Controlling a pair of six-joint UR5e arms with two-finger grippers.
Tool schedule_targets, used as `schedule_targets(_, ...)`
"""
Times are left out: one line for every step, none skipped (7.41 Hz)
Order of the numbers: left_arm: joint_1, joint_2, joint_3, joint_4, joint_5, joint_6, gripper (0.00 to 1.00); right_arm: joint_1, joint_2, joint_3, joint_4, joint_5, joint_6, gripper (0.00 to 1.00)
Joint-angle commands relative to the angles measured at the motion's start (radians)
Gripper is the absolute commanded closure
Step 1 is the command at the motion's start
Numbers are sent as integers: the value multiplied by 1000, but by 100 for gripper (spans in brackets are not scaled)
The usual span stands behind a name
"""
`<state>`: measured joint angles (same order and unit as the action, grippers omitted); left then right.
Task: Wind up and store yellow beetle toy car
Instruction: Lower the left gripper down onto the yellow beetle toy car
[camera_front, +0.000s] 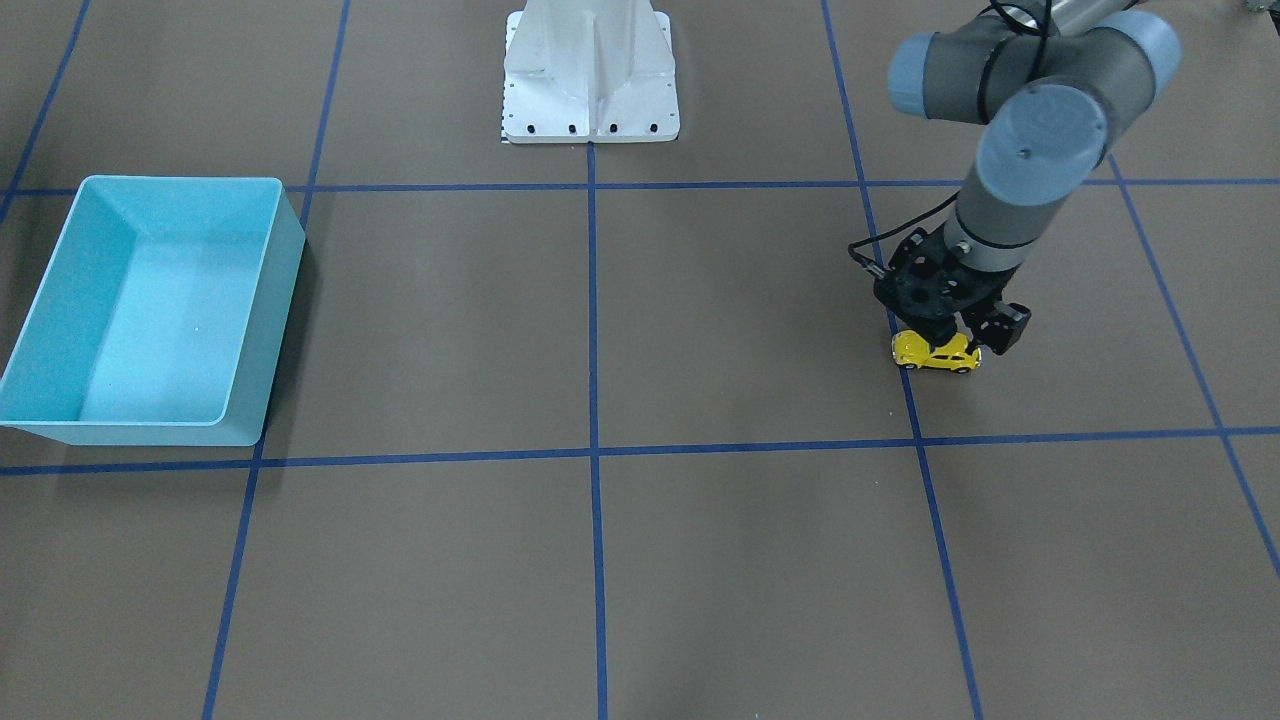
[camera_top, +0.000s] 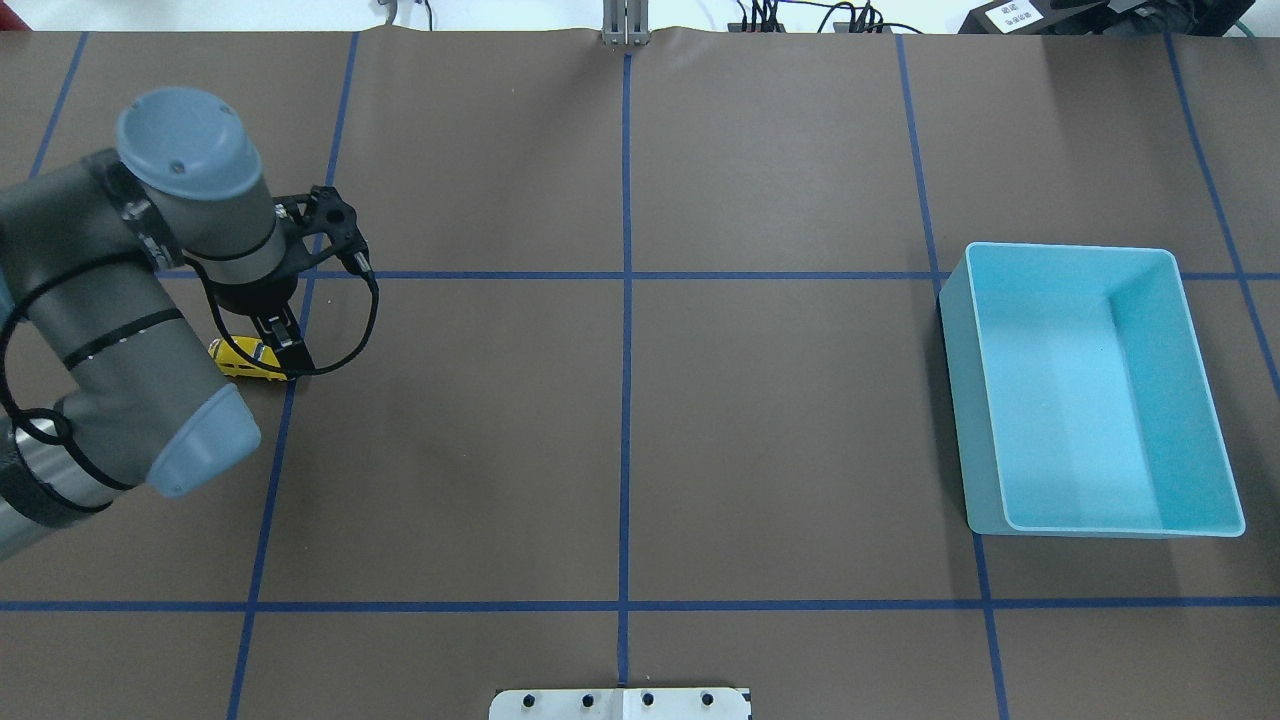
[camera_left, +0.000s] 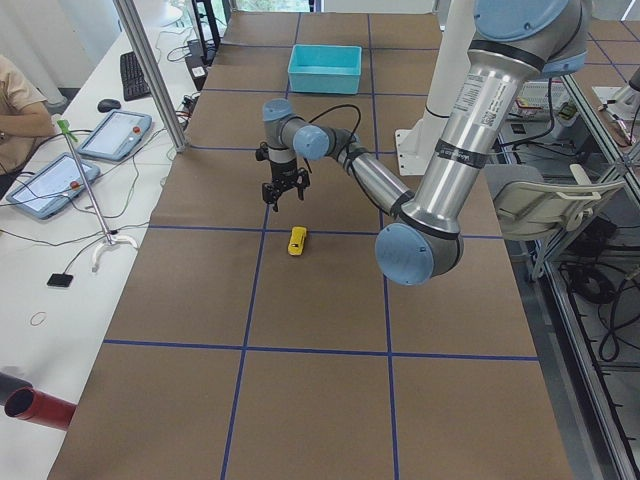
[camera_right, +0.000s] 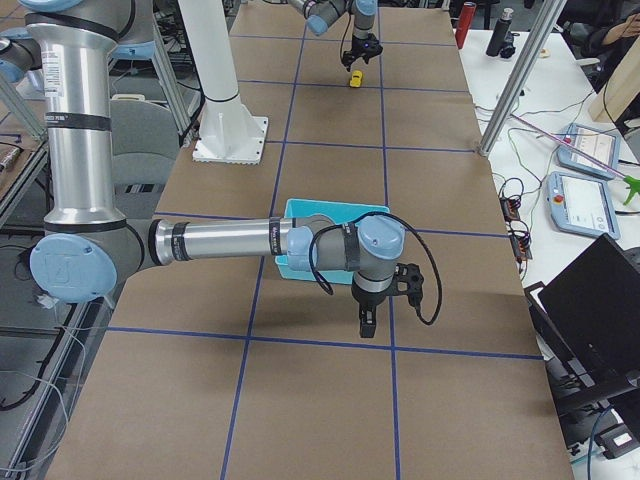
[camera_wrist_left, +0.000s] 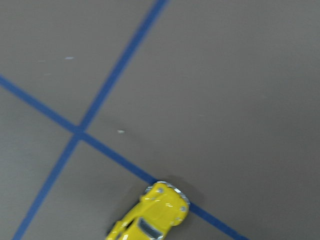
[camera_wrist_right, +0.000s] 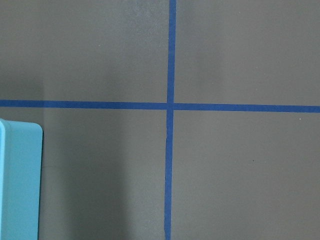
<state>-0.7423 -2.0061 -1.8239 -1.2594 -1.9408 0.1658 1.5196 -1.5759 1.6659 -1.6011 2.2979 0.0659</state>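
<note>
Yellow beetle toy car (camera_top: 240, 360) lies lengthwise side-to-side on table (camera_top: 700, 450), nose unclear | left gripper (camera_left: 283, 197) spread, empty, overhead | right gripper (camera_right: 367, 325): spread, empty

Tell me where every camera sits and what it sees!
Front-facing: across the table, facing the robot's base, down; left arm, left claw near the yellow beetle toy car.
Overhead: behind the base, looking down; left arm, light blue bin.
Exterior left: table's left end, looking along it; left arm near.
Exterior right: opposite end; right arm near, right claw near the bin.
Left wrist: down at the car; no claw.
Right wrist: down at the bin's corner; no claw.
Front-facing and overhead share car and bin.
</note>
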Motion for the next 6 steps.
schedule_targets(46, 4, -18, 43, 131, 207, 0, -1, -1, 0, 0, 0, 0, 1)
schedule_targets(46, 9, -12, 41, 199, 389, 0, -1, 0, 0, 0, 0, 0, 1)
schedule_targets(47, 9, -2, 34, 260, 549, 0, -1, -1, 0, 0, 0, 0, 1)
schedule_targets(49, 9, 24, 26, 282, 611, 0, -1, -1, 0, 0, 0, 0, 1)
schedule_targets(56, 9, 58, -4, 283, 615, 0, -1, -1, 0, 0, 0, 0, 1)
schedule_targets(57, 9, 90, -17, 275, 615, 0, -1, -1, 0, 1, 0, 0, 1)
